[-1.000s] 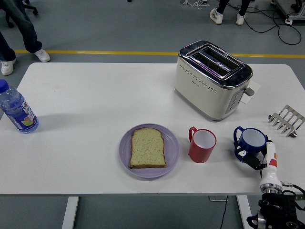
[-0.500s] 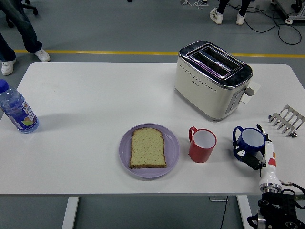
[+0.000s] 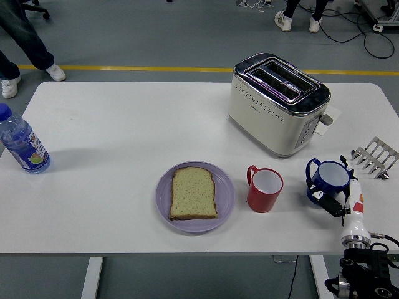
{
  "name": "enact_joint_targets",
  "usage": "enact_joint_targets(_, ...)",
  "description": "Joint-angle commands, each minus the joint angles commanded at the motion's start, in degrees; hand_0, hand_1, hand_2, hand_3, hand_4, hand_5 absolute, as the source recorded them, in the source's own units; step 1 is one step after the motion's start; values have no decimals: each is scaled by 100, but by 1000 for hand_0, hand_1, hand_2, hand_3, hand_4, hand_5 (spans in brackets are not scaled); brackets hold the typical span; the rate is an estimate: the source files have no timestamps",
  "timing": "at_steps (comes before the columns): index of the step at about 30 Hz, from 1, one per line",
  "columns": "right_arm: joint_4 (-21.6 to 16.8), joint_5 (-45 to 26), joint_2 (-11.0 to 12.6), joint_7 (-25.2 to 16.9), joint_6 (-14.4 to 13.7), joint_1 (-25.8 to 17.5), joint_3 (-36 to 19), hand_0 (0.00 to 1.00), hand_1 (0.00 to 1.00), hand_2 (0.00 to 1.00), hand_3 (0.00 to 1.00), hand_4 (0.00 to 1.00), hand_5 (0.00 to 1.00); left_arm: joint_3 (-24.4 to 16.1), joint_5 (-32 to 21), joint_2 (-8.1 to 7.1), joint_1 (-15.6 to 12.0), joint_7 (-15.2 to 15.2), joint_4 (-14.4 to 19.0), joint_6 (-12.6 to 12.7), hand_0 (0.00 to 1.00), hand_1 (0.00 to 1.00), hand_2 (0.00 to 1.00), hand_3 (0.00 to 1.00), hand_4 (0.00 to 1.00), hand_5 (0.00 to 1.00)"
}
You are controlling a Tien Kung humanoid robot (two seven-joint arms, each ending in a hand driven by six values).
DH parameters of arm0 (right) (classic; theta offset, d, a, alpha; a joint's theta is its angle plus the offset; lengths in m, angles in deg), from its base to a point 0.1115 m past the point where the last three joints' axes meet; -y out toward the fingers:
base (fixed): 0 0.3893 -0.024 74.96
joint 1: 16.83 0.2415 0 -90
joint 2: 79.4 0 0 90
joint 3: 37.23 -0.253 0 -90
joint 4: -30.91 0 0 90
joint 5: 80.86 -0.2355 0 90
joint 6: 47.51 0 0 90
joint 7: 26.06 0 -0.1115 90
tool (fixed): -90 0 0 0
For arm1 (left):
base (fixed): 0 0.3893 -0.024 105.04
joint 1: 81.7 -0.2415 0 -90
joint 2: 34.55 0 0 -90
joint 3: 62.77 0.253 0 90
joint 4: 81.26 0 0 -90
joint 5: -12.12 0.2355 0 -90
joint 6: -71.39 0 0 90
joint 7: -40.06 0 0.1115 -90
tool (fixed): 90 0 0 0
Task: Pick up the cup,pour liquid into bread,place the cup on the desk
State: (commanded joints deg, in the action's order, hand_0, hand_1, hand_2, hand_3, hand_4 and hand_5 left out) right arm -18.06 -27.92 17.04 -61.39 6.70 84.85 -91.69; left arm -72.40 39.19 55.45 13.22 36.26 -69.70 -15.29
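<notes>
A blue cup [image 3: 330, 177] is at the table's right front. My right hand [image 3: 340, 199] comes up from the lower right corner, and its fingers are curled around the cup's lower side. A red cup [image 3: 265, 189] stands empty-looking left of it. A slice of bread [image 3: 193, 193] lies flat on a purple plate [image 3: 227, 194] at the middle front. My left arm is out of view.
A cream toaster [image 3: 277, 103] stands behind the cups. A metal toast rack [image 3: 375, 157] is at the right edge. A blue-capped bottle [image 3: 22, 142] stands at the far left. People's legs show on the floor beyond the table.
My right hand and the blue cup have shifted slightly up and to the right. Nothing else has moved.
</notes>
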Motion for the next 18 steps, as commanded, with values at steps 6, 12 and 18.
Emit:
enact_joint_targets(6, 28, 16, 7, 25, 12, -17, 37, 769, 647, 830, 998, 884, 82, -5, 2, 0, 4, 1, 1, 0, 635, 646, 657, 552, 323, 835)
enact_joint_targets(12, 14, 62, 12, 11, 24, -7, 32, 788, 660, 849, 998, 891, 88, -7, -2, 0, 10, 1, 2, 0, 636, 644, 657, 553, 323, 835)
enact_joint_targets(18, 1, 151, 9, 14, 64, -13, -2, 821, 702, 884, 998, 915, 75, -6, -5, 0, 10, 0, 1, 0, 635, 645, 657, 553, 323, 835)
